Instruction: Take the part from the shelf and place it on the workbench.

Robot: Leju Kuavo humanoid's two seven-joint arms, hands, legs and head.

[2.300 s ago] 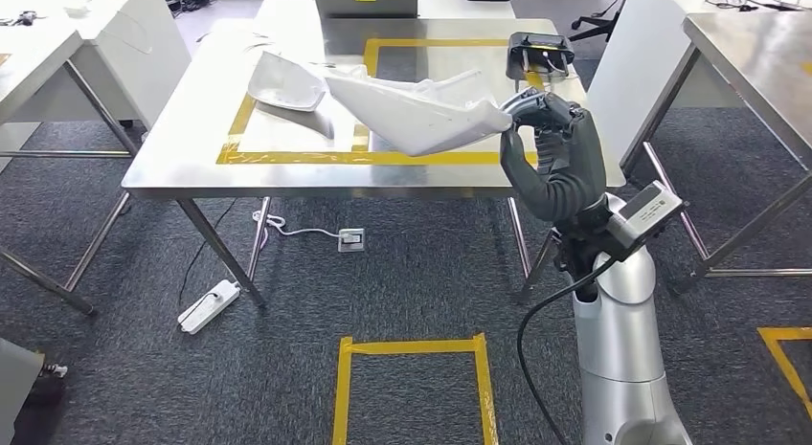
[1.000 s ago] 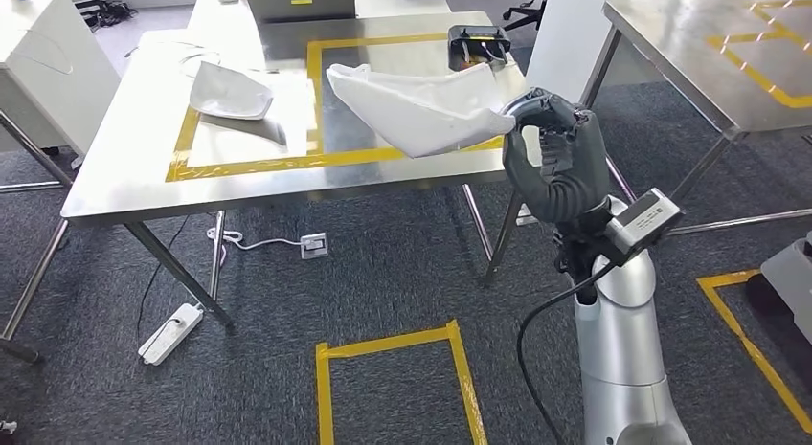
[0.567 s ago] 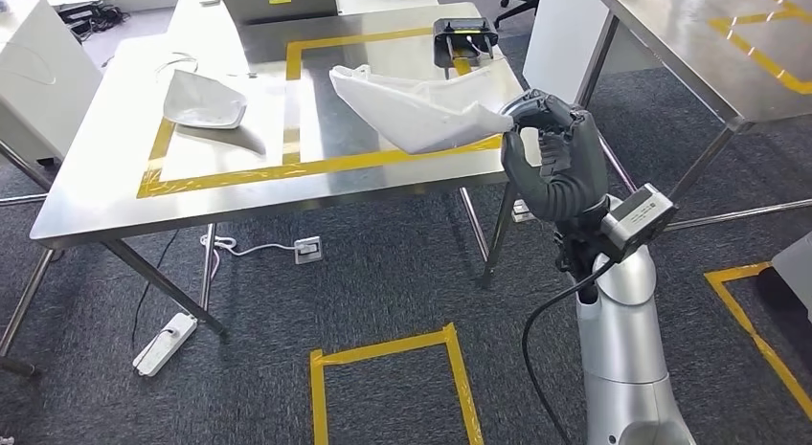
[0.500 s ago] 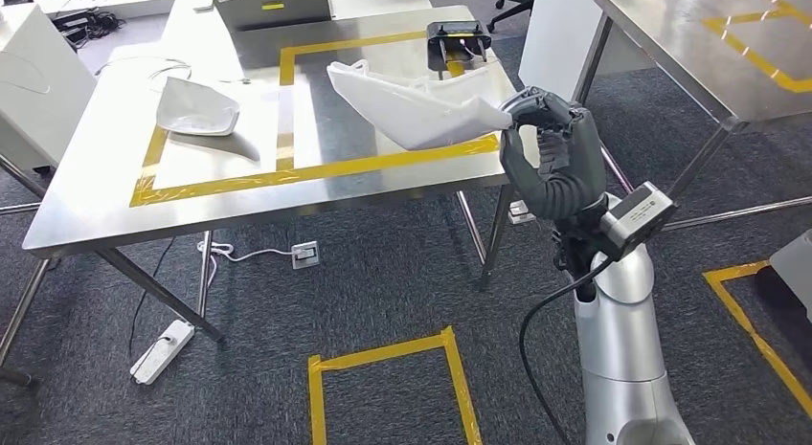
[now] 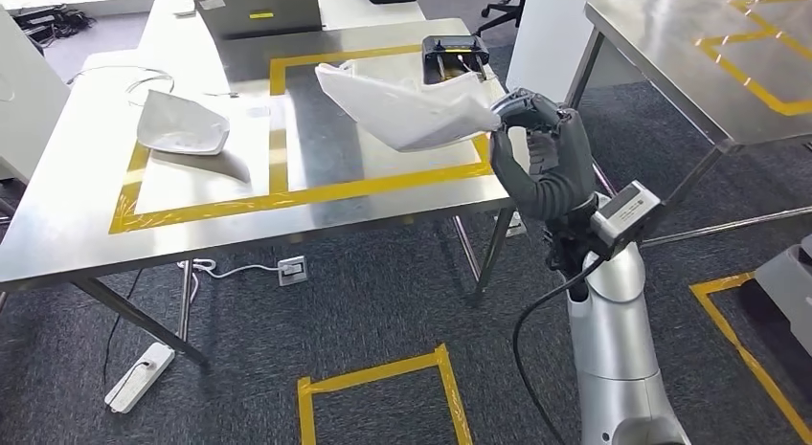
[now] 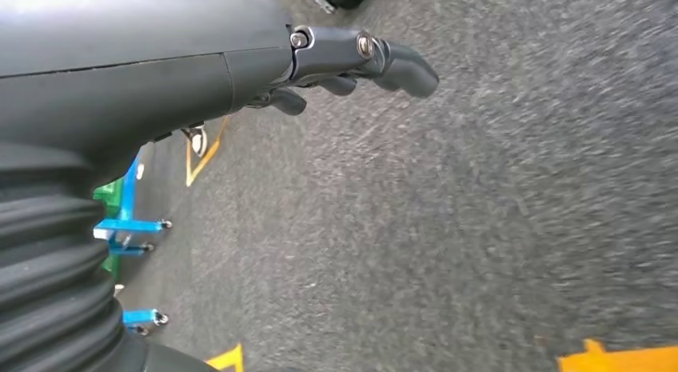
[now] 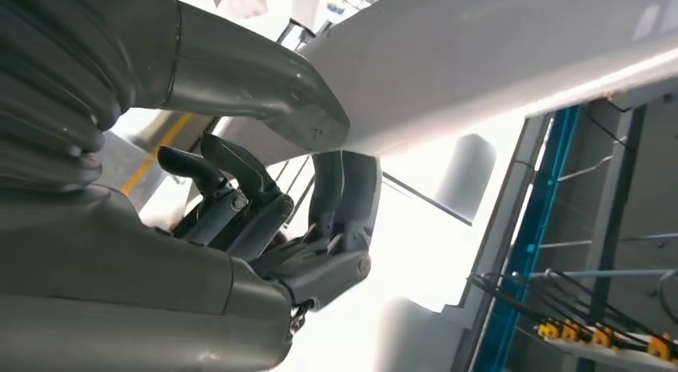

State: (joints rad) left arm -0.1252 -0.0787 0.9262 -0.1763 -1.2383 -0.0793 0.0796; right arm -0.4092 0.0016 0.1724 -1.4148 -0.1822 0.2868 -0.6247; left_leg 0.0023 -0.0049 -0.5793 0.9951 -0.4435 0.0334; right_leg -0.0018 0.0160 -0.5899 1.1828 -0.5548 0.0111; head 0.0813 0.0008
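Two white moulded plastic parts [image 5: 407,108] [image 5: 182,125]; one black box-shaped device [image 5: 454,55]; two steel desks [image 5: 239,215] [image 5: 661,43]; one white power strip [image 5: 139,376].

A second white moulded shell [image 5: 182,124] lies on the counter inside the left yellow-taped rectangle [image 5: 129,191]. A black device [image 5: 454,55] sits at the counter's far edge. On the grey carpet, a white power strip [image 5: 139,376] lies near a counter leg, a floor socket box [image 5: 291,269] beside a white cable, and a yellow tape square [image 5: 378,378] marks the floor.

The right robot hand [image 5: 538,139] is raised on a bent silver arm, fingers clenched; the left robot hand [image 6: 240,64] hangs, fingers loosely apart.
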